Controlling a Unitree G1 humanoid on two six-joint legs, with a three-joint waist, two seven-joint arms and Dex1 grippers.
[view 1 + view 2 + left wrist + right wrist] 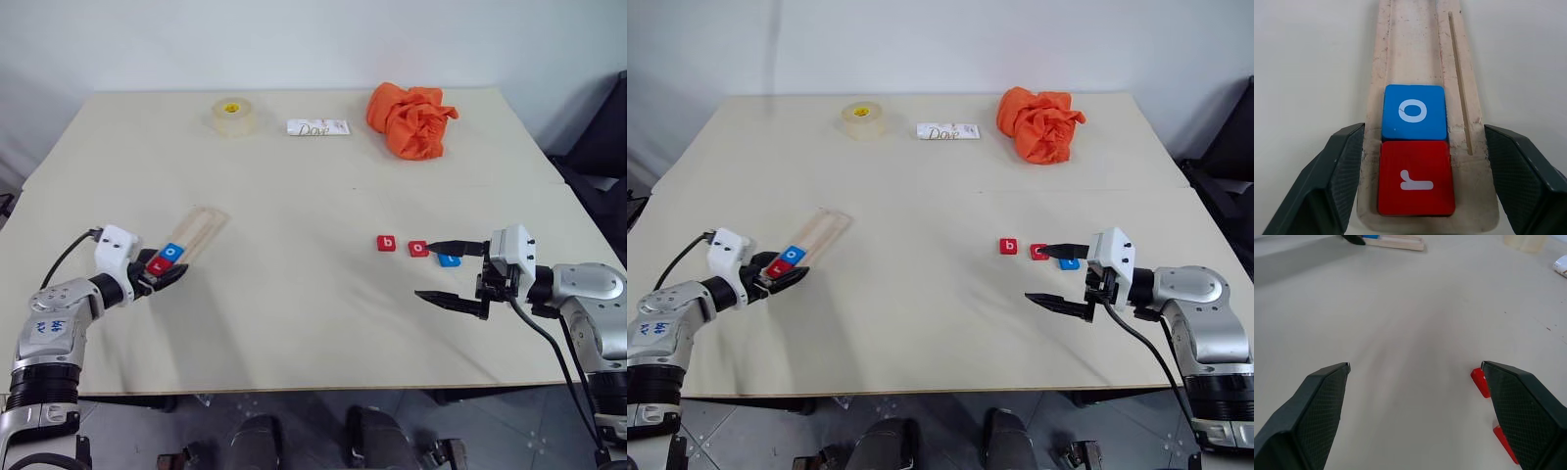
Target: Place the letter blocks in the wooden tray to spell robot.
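Item: red "b" block (386,243), loose on surface, ten o'clock of right end effector (453,274), wide open, empty. Left end effector (1415,171) spread, straddling wooden tray (201,230).

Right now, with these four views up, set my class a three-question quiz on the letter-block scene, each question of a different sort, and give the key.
1. True or false: the wooden tray already holds two tiles.
2. Which letter comes next, going by the red r tile and blue o tile in place? A) t B) b C) r
3. Fill in: the left gripper has its jaws on either side of the tray's ____ end.

Key: 1 true. 2 B; the red b tile lies on the table near the open right gripper. 3 near (the r end).
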